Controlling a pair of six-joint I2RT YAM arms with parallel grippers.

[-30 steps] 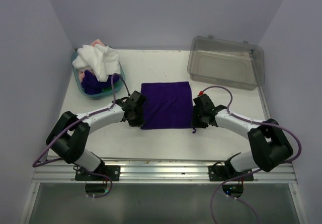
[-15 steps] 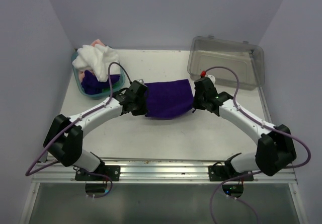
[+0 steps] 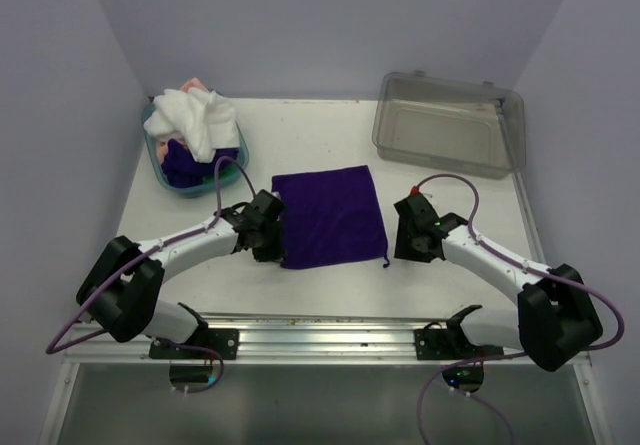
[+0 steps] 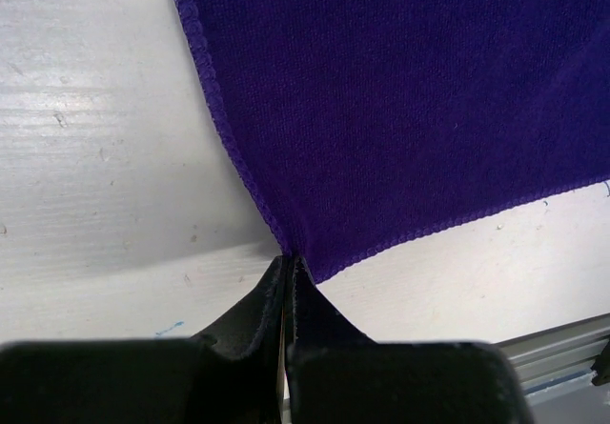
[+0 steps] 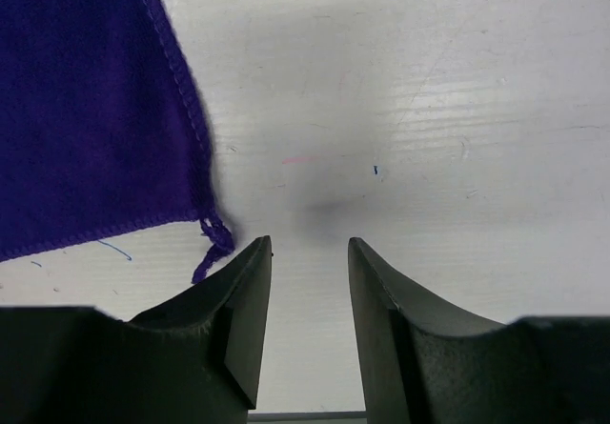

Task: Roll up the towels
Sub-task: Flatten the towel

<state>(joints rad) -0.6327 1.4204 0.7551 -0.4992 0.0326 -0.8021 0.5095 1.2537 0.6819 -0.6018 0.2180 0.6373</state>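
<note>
Purple towel (image 3: 328,215) is laid flat on the worktop (image 3: 310,130). Its near left corner is pinched by the left gripper (image 4: 289,270); the right gripper (image 5: 309,252) is spread apart, empty. If one corner alone is pulled, the towel could be bunched crooked.

A purple towel (image 3: 328,216) lies spread flat in the middle of the white table (image 3: 320,130). The left gripper (image 3: 276,248) is at its near-left corner, and the right gripper (image 3: 402,245) is just beside its near-right corner. At far left, a teal basket (image 3: 150,145) holds a heaped white towel (image 3: 195,120). At far right stands a clear grey bin (image 3: 448,123).
</note>
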